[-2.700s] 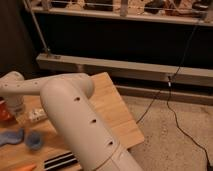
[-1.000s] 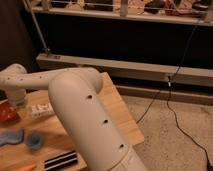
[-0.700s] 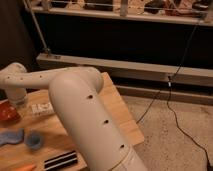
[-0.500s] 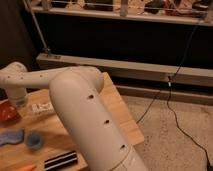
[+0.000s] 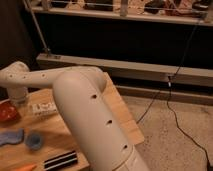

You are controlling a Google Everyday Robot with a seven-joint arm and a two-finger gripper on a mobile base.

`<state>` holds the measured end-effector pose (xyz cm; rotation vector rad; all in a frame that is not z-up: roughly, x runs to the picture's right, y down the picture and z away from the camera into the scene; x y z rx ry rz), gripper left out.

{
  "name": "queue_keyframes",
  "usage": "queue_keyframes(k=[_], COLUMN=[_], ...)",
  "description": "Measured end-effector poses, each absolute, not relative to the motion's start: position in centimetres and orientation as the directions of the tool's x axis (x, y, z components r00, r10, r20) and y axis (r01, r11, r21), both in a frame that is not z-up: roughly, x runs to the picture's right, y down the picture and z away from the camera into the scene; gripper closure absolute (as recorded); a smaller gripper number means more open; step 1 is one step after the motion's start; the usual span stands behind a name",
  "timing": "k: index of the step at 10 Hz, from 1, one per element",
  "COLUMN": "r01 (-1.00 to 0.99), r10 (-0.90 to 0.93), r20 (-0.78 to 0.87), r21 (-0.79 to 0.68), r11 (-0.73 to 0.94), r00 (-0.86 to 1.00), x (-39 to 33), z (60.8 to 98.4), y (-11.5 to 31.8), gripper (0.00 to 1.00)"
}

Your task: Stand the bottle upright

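Note:
The bottle (image 5: 45,107) is small and whitish with dark marks on its label. It is seen against the wooden table (image 5: 117,107), just right of the red bowl (image 5: 7,111). My white arm sweeps from the lower middle up to the left and ends in a wrist that points down. The gripper (image 5: 20,101) hangs there, between the bowl and the bottle's left end and well above the table top. Whether it touches the bottle is unclear.
A round blue disc (image 5: 34,141) and a blue rag-like piece (image 5: 10,137) lie near the table's front left. A black-and-white striped flat piece (image 5: 60,160) sits by the front edge. Right of the table are floor, a black cable (image 5: 170,107) and a dark shelf unit behind.
Since 2.7 s ago the arm's big link has swung up and back, and the wrist has moved slightly up. Over the last second the arm has moved slightly.

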<state>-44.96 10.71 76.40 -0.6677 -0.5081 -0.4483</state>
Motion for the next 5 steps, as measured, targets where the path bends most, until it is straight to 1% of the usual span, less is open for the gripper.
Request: queue_keyframes(k=[5], r01=[0.516], r10=[-0.169], r20=[0.605], r21=[-0.463], r11=[0.721], r00=[0.778], x=[-44.69], z=[76.04], y=[9.87], gripper=[0.66])
